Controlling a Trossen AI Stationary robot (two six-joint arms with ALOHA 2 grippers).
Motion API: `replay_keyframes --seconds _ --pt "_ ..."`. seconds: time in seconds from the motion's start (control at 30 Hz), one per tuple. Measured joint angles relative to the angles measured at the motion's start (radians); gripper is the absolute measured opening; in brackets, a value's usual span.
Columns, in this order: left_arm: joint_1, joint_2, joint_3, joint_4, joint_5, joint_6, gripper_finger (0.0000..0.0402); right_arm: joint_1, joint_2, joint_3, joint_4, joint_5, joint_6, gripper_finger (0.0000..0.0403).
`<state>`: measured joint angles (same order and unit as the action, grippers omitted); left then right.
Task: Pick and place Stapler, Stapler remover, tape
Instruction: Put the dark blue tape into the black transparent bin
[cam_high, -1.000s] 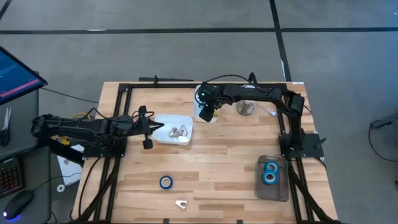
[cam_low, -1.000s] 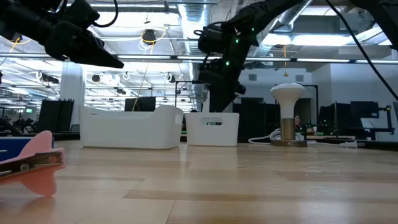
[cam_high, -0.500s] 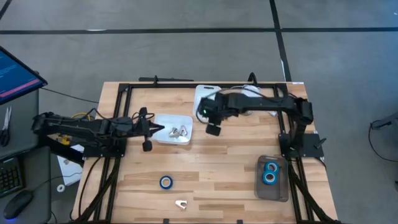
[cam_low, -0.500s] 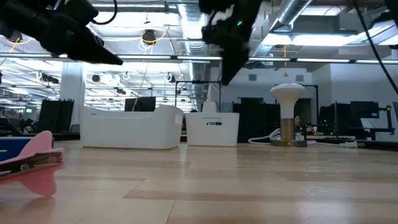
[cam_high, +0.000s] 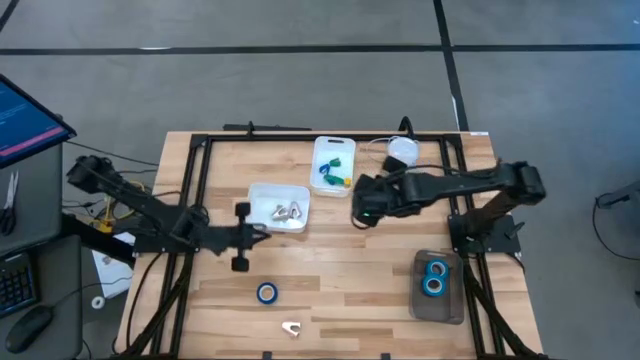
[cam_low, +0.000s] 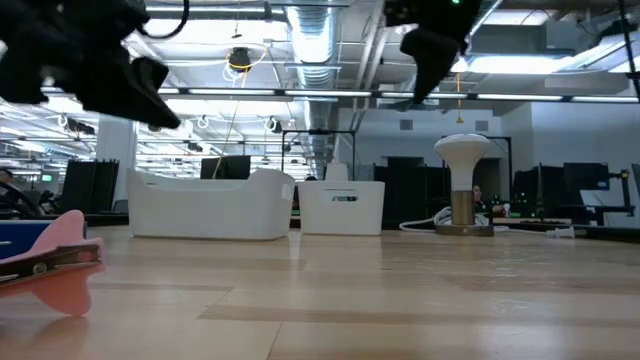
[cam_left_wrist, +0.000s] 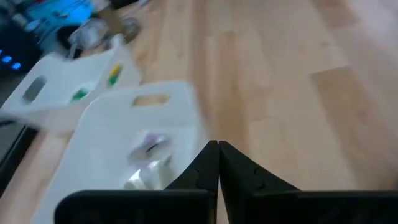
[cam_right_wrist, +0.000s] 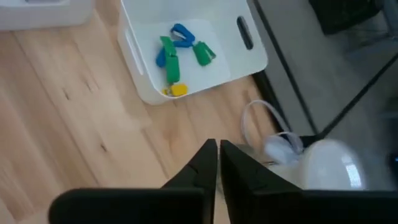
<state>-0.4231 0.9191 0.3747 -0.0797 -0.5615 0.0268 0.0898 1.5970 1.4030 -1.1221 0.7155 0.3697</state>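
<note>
A blue tape roll (cam_high: 267, 292) lies flat on the table near the front. Two more rolls (cam_high: 434, 278) sit in a clear bin (cam_high: 421, 307) at the front right. A pale staple remover (cam_high: 291, 327) lies at the near edge. Silvery staple removers (cam_high: 290, 212) lie in a white tub (cam_high: 262, 196). Green, blue and yellow staplers (cam_right_wrist: 177, 50) lie in the far white tub (cam_high: 322, 150). My left gripper (cam_high: 264, 232) hovers shut just near of the first tub. My right gripper (cam_high: 358, 214) hangs shut, high, right of both tubs, holding nothing.
A white mushroom-shaped lamp (cam_high: 402, 150) with its cable stands at the far edge beside the stapler tub. A black frame (cam_high: 200, 150) runs round the tabletop. Bare wood (cam_high: 340, 270) lies between the tubs and the front objects.
My right gripper has left the far tub, rising and moving toward the table's right and near edges; the tub's contents now show. My left gripper has swung toward the near edge and dropped a little, away from the nearer tub's rim.
</note>
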Motion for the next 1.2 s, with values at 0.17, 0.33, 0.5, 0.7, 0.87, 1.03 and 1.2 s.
replay_keyframes --seconds 0.17,0.33,0.5,0.7,0.87,1.03,1.2 --pt "-0.088 0.146 0.131 -0.082 -0.013 -0.017 0.0002 0.017 -0.172 -0.276 0.236 -0.001 0.050 0.0004" --pt "-0.092 0.255 0.245 -0.348 0.009 -0.174 0.0002 0.003 -0.310 -0.509 0.549 -0.009 0.050 0.0003" --pt "-0.063 0.296 0.254 -0.392 0.252 -0.331 0.0002 0.000 -0.353 -0.609 0.700 -0.011 0.040 0.0001" --pt "-0.033 0.306 0.254 -0.357 0.399 -0.578 0.0002 -0.005 -0.326 -0.623 0.737 -0.008 0.040 0.0001" --pt "-0.034 0.306 0.255 -0.250 0.484 -0.638 0.0003 -0.027 -0.297 -0.625 0.732 -0.008 0.039 0.0001" --pt "-0.084 0.306 0.255 -0.234 0.477 -0.638 0.0002 -0.065 -0.265 -0.627 0.742 -0.005 -0.003 0.0001" --pt "-0.143 0.315 0.260 -0.239 0.419 -0.638 0.0002 -0.094 -0.221 -0.625 0.765 -0.007 -0.010 0.0001"
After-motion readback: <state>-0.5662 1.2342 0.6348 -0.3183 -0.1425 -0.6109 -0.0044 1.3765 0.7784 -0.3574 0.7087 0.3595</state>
